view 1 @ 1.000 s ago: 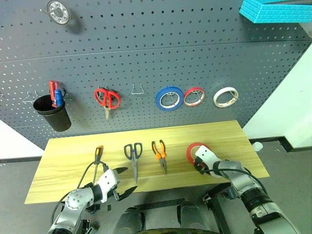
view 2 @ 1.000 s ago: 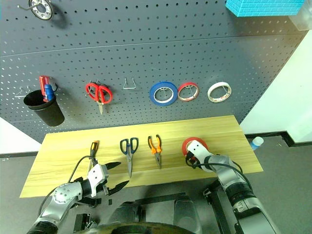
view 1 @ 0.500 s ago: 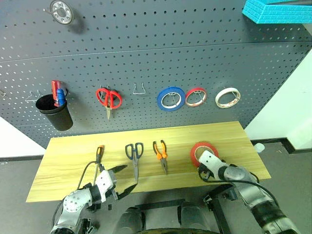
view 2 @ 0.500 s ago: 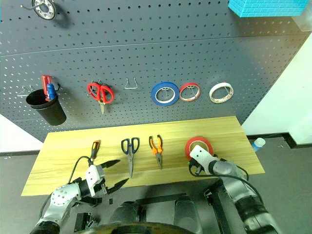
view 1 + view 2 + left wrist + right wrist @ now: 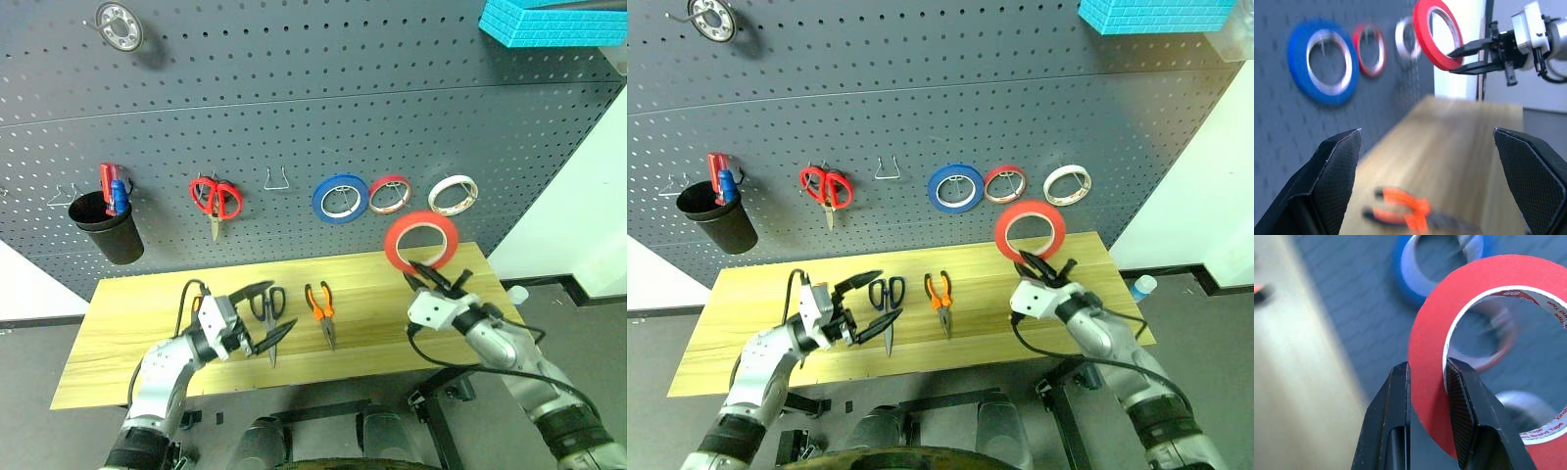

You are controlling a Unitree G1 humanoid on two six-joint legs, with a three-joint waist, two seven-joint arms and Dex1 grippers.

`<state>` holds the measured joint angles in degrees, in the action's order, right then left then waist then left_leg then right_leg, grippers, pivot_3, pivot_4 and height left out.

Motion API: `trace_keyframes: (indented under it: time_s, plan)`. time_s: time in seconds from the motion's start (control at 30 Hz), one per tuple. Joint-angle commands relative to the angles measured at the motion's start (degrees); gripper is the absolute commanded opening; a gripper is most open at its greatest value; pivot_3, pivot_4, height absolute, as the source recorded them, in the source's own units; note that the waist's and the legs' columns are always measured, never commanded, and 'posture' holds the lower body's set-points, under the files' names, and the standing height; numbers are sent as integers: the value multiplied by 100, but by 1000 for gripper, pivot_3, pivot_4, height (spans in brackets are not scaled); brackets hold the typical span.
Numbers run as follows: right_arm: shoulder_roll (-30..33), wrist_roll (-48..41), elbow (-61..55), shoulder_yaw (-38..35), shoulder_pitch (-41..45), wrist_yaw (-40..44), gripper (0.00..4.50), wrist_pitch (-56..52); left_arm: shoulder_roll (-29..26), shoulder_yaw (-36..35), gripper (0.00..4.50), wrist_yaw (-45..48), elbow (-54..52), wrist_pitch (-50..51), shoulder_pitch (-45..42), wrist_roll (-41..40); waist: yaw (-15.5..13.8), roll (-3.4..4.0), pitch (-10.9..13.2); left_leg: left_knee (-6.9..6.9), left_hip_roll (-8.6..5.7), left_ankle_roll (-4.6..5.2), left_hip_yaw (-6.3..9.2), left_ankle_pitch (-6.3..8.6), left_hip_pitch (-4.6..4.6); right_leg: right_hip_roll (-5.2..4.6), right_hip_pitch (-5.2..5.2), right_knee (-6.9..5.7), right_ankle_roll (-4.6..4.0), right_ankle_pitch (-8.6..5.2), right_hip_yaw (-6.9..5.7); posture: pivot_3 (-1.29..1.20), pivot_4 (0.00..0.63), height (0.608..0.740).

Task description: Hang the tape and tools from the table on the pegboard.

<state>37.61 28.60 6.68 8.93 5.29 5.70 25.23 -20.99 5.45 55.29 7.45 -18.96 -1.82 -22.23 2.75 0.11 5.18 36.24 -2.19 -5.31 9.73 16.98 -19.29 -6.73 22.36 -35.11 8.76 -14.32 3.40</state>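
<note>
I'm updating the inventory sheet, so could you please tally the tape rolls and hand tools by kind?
Tape rolls: 4 (red, blue, red-and-white, white)
Scissors: 2 (red, dark)
Pliers: 1
Screwdrivers: 1
Total: 8, not counting the tools in the black cup

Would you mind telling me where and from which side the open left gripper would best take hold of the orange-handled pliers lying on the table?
Probably across the two orange handles, from above. The pliers lie flat on the table, handles toward the pegboard and closed jaws toward the robot, so the handles are the widest part. The dark-handled scissors lie apart on their left, leaving room for the open left gripper.
</note>
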Motion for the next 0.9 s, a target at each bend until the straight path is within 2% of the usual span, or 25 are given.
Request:
trace_keyframes:
  time_s: [0.03,0.23,0.5,0.7,0.87,0.9]
  plan:
    - [-18,22,-137,-81,323,31,680,39,57,35,4492,-353,-725,664,-294,-73,2,-2,-1,0,0,0,0,0,0,0,-1,1,0,0,0,-121,37,738]
    - [-170,-288,732,113,1029,495,680,100,174,63,4492,-577,-1351,1275,-363,-186,110,-1,-1,-5,0,0,0,0,-3,0,3,8,21,8,1,-121,29,738]
    - [-363,-745,2079,283,1756,1155,680,367,221,23,4492,-601,-1543,1475,-287,-152,143,-1,-3,-4,0,0,0,0,-1,0,0,9,19,8,2,-110,24,738]
    - [-337,-914,2377,248,1914,1291,2622,608,212,-18,4492,-594,-1581,1473,-167,-145,139,0,-3,-4,0,0,0,0,-1,0,1,9,20,9,3,-107,25,738]
    - [-80,-635,1975,126,1596,829,4256,1114,194,-64,4492,-661,-1565,1444,-93,-71,131,0,-3,-3,-1,0,0,0,-2,0,1,9,20,9,4,-91,30,738]
    - [33,-603,1807,111,1435,802,4256,1286,183,-86,4492,-702,-1557,1436,-74,-34,120,0,-3,-4,-1,0,0,0,-1,0,1,9,20,9,4,-91,30,738]
